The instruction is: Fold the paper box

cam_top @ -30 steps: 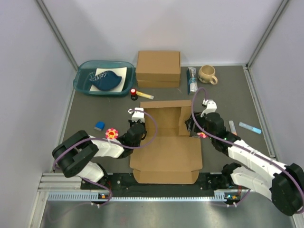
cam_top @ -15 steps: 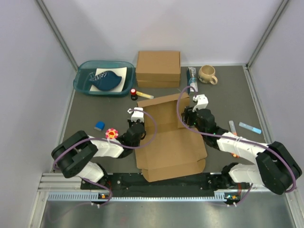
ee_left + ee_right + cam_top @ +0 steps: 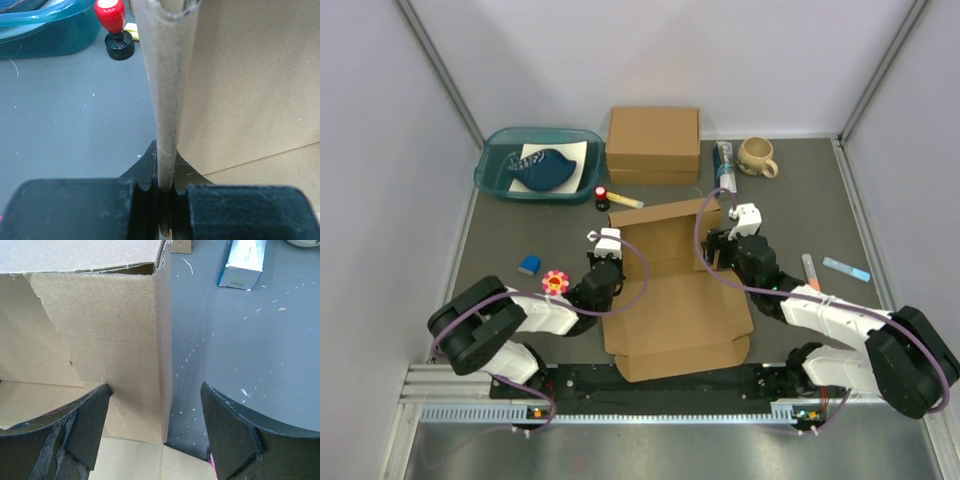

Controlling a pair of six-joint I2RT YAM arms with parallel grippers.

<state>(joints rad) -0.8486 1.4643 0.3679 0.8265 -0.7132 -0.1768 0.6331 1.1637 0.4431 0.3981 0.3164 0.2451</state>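
Note:
The paper box [image 3: 675, 300], a wide brown cardboard mailer, lies in the middle of the table with its back panel and side walls raised. My left gripper [image 3: 607, 262] is shut on the left side wall [image 3: 165, 100], whose thin edge runs up between the pads. At the right wall my right gripper [image 3: 721, 250] stands open. In the right wrist view that wall's [image 3: 115, 345] outer edge sits between the two fingertips [image 3: 95, 405] of the right gripper [image 3: 155, 397], touching neither.
A thicker closed cardboard box [image 3: 653, 143] stands at the back, a teal basin [image 3: 537, 163] to its left, a mug [image 3: 757, 156] and a small carton [image 3: 725, 168] to its right. A red-topped stamp [image 3: 603, 197], a blue block [image 3: 529, 264], a flower toy [image 3: 556, 281] and pens [image 3: 845, 268] lie around.
The paper box has turned slightly and slid, its back panel now slanted. My right gripper moved in to the right wall and its jaws spread wider. The left grip is unchanged.

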